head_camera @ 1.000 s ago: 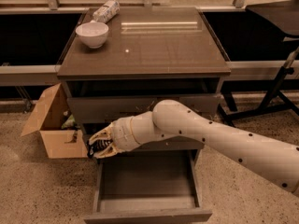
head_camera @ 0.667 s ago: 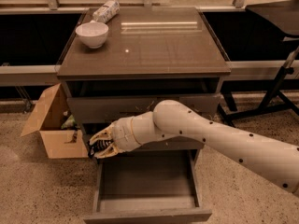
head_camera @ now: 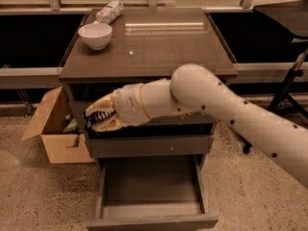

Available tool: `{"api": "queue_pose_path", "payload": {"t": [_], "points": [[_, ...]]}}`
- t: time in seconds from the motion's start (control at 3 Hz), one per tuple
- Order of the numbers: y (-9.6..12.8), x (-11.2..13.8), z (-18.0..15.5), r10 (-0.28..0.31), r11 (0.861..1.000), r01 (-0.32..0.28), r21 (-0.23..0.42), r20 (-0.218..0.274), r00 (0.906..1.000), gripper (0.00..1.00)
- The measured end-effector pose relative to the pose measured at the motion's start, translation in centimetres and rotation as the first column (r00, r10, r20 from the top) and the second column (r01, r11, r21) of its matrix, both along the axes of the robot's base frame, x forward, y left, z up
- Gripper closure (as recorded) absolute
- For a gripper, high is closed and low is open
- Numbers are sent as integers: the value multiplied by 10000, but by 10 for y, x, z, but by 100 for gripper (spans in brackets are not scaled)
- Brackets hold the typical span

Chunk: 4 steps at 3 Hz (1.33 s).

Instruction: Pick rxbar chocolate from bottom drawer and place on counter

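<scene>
My gripper (head_camera: 99, 119) is at the cabinet's front left corner, level with the upper drawers and just below the counter (head_camera: 159, 52). It is shut on the rxbar chocolate (head_camera: 97, 116), a small black wrapper with pale lines showing between the fingers. The bottom drawer (head_camera: 151, 221) is pulled out below, and the part of its inside that shows is bare. My white arm reaches in from the right across the cabinet front.
A white bowl (head_camera: 95, 34) and a white-and-grey packet (head_camera: 109, 11) stand at the counter's back left. An open cardboard box (head_camera: 52, 129) sits on the floor to the left of the cabinet. A black stand (head_camera: 288, 88) is at the right.
My gripper has risen with the black bar, from the level of the middle drawer to just under the counter's edge. The drawer stays open.
</scene>
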State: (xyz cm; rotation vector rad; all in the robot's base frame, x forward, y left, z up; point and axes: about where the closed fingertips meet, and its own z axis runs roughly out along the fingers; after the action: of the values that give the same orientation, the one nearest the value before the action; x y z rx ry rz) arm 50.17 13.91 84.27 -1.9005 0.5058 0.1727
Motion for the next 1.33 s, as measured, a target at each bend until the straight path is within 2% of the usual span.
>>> {"api": "queue_pose_path", "payload": {"t": [0.33,0.67,1.0,1.33], "points": [[-14,9,85,-121,9999,108,111,1215,9925,100],[-15,10,86,-122,9999,107,134,1214,9925,100],[-35,37,106,-161,9978,85,655,1179,9929,100],[-59,75,130,-321,9935,184,1121,1220,9920,100]]}}
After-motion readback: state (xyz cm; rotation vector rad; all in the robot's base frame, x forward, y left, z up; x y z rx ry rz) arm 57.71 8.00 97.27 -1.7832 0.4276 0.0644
